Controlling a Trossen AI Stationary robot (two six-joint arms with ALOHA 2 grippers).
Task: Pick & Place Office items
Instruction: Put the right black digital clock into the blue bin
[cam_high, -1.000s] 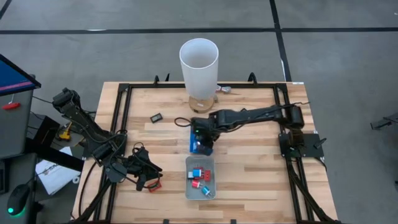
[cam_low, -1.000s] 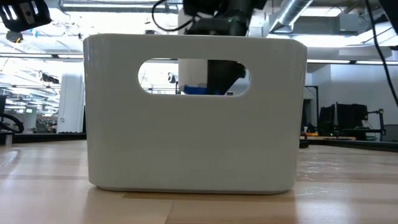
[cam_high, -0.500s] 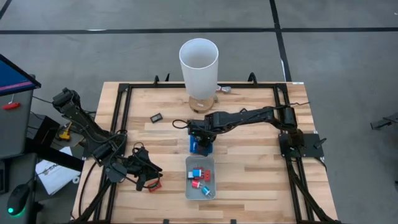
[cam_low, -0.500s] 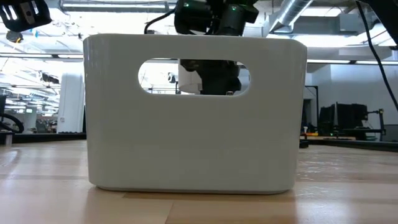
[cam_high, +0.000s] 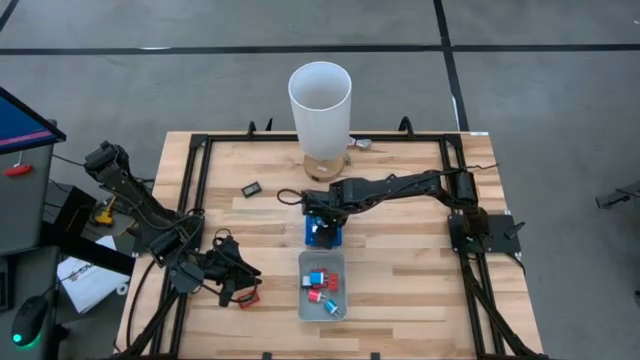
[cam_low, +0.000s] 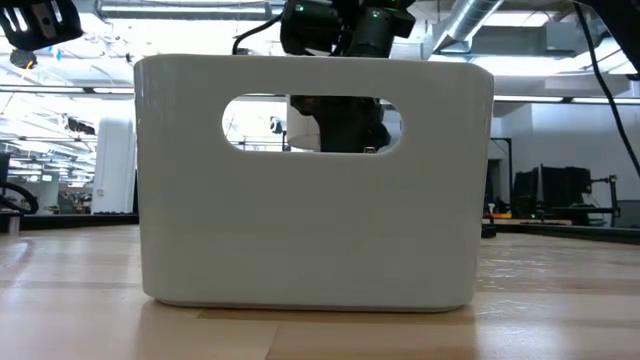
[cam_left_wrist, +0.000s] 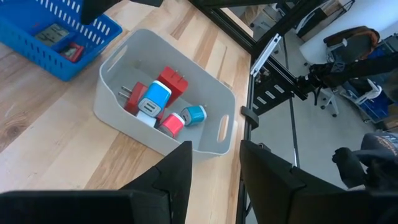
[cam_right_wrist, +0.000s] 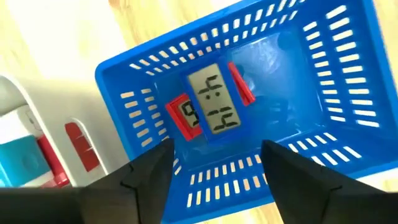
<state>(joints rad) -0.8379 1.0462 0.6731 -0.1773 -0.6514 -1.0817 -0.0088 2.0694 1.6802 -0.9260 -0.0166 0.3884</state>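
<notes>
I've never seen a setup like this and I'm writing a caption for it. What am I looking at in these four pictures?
Two dark robot arms work at a wooden table. One picture looks straight down from above; one sits at table height, mostly blocked by the pale grey tray; the other two come from cameras on each arm's wrist.

The right tool hovers open over the blue basket, which holds small clock-like items with light displays. It holds nothing. The left tool waits open at the table's near left corner, empty, looking toward the grey tray, which contains red and blue plug-like pieces. A tall white cylinder stands at the far edge, and one small dark item lies loose on the wood.
</notes>
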